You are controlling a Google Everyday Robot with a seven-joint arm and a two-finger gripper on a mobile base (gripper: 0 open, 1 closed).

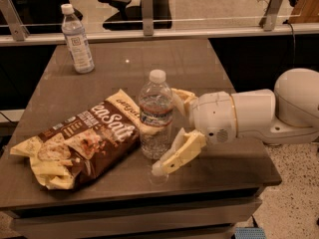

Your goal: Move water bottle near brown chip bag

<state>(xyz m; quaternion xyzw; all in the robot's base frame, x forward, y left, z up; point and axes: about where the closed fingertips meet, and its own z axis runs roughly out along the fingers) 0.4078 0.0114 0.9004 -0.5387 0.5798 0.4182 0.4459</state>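
The water bottle (pixel 155 114) is clear and ridged, with a white cap and a dark label band. It stands upright on the table, right against the right end of the brown chip bag (pixel 84 141), which lies flat with its "Sea Salt" lettering up. My gripper (pixel 166 131) reaches in from the right at bottle height. Its cream fingers are spread wide: one lies behind the bottle (pixel 182 97), the other slants down in front of it (pixel 178 154). Neither presses on the bottle.
A slimmer bottle (pixel 77 39) with a tall white-and-blue label stands at the table's back left. A glass barrier with metal posts (pixel 147 6) runs behind the brown table (pixel 199 63). The arm's white housing (pixel 254 114) hangs over the right edge.
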